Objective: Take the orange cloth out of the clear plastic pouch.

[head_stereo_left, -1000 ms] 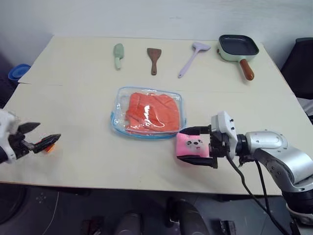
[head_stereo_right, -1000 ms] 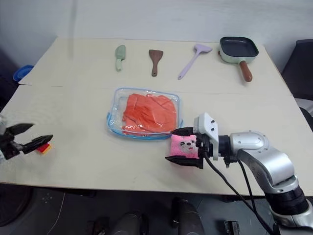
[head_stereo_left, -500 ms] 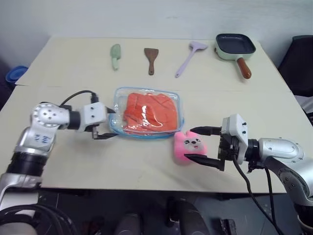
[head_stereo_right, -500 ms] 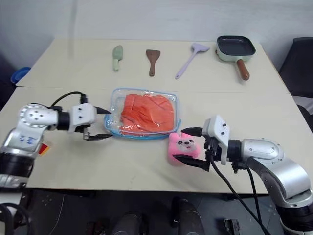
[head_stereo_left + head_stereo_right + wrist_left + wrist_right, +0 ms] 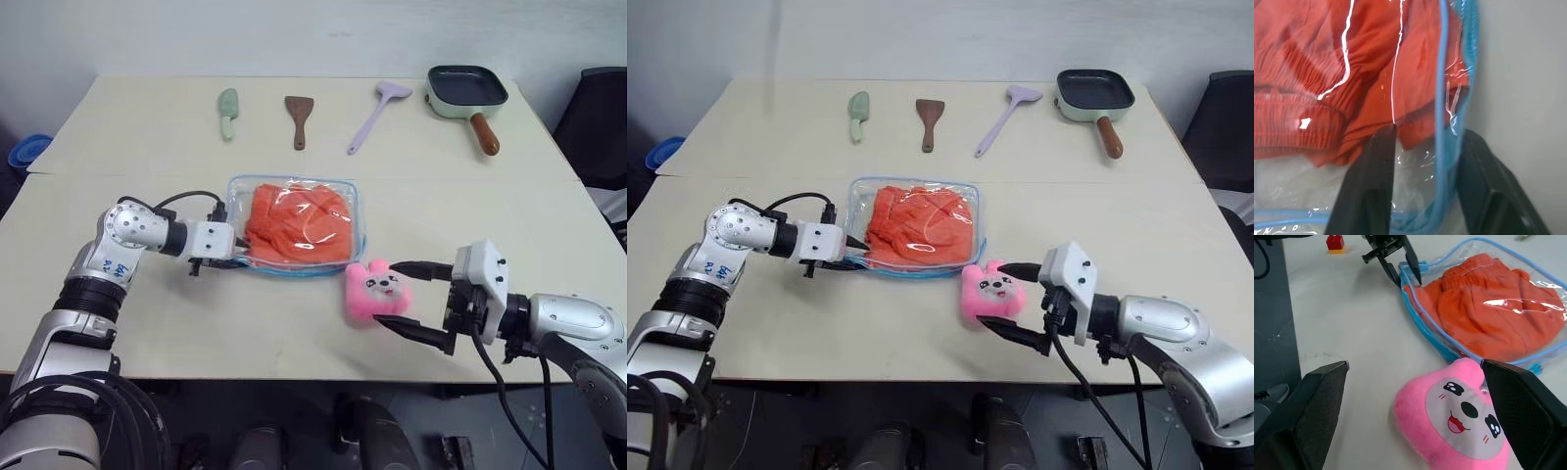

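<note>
the left gripper [image 5: 848, 253] is found at the near left corner of the clear plastic pouch [image 5: 858, 201]. in the left wrist view its two black fingers [image 5: 1374, 181] straddle the light blue edge trim, one finger over the clear film and one outside the trim on the table side. the jaws are narrowed around the trim, but whether the plastic is actually pinched cannot be told from these views.

the orange cloth [image 5: 921, 227] is seen wholly inside the pouch, folded and wrinkled, its elastic hem showing in the left wrist view. the pouch lies flat near the centre of the table [image 5: 774, 137]. from the pouch, the left gripper sits at about 8 o'clock.

the right gripper [image 5: 1014, 299] is spread wide, with the pink plush toy [image 5: 985, 292] between its fingers but not clamped. the toy rests on the table at about 5 o'clock from the pouch, close to its near right corner.

judgement: the step in hand is securing the pouch edge. only the trim and film should be nipped, not the cloth beneath, otherwise the cloth would be held in place when it is to be drawn out. the corner should be held down or lifted slightly so the opening is presented. the right gripper would have to be cleared of the toy before the cloth is reached.

a small red block [image 5: 1334, 243] lies beyond the left gripper, well apart from the pouch.
</note>
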Available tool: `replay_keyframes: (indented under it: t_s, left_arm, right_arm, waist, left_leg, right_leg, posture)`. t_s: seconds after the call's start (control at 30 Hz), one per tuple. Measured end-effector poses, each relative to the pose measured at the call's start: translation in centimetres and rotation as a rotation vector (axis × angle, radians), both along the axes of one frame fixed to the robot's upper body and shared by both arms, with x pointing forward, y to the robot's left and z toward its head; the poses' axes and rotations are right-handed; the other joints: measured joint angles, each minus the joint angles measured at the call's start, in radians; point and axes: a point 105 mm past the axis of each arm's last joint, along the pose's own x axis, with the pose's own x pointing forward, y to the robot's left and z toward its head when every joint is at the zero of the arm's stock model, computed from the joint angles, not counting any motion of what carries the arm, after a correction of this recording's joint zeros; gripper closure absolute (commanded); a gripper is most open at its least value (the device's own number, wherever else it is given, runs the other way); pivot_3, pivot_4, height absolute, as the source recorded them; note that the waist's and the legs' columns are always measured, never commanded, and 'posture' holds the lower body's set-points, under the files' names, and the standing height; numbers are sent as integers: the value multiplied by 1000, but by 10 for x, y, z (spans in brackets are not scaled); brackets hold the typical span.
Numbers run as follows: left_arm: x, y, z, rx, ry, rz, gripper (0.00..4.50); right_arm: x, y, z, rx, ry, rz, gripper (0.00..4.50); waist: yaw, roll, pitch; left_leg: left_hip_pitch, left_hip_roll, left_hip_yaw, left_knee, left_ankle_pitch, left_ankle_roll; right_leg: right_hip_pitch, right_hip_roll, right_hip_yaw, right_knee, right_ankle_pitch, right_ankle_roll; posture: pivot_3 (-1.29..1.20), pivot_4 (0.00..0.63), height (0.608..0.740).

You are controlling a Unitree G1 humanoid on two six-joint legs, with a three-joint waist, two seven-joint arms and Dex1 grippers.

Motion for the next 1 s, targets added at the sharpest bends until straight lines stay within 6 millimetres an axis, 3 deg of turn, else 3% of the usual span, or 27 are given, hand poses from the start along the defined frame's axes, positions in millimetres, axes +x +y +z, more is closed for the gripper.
replay_keyframes:
  t_s: [0.1, 0.37, 0.73, 0.9, 1.0]
  left_arm:
    - [-13, 1, -4, -4, 27, -40, 4455]
    - [-32, 1, -9, -3, 36, -63, 4455]
    - [-30, 2, -9, -32, 51, -16, 4455]
    - [-53, 0, 25, -128, 244, -18, 3316]
    - [-64, -9, 39, -171, 308, -47, 2354]
  right_arm:
    - [-1, -1, -1, -14, 6, 6, 0]
    - [-2, -7, 1, -40, 2, 6, 0]
    - [1, -9, 5, -49, -5, 14, 0]
    - [-1, -19, 4, -56, 8, -25, 0]
    - [-2, -22, -3, -58, 33, -48, 0]
  waist:
    - [-2, 0, 0]
    - [2, 0, 0]
    - [2, 0, 0]
    - [1, -1, 1]
    - [1, -1, 1]
  left_leg:
    - [0, 1, 0, 0, 0, 0]
    - [0, 1, 0, 0, -1, 1]
    - [0, 0, 1, 0, -1, 1]
    - [-1, 1, 1, 0, -1, 1]
    - [0, 0, 2, 0, -1, 1]
  right_leg:
    - [-1, 1, 1, 0, 0, 0]
    - [-1, 1, 3, -2, 0, 0]
    - [-1, 1, 3, 0, 0, 0]
    - [-2, 1, 3, -1, 0, 0]
    - [-1, 2, 5, -1, 0, 0]
  posture:
    - [0, 150, 740]
    - [0, 150, 740]
    - [0, 150, 740]
    - [0, 150, 740]
    - [0, 150, 740]
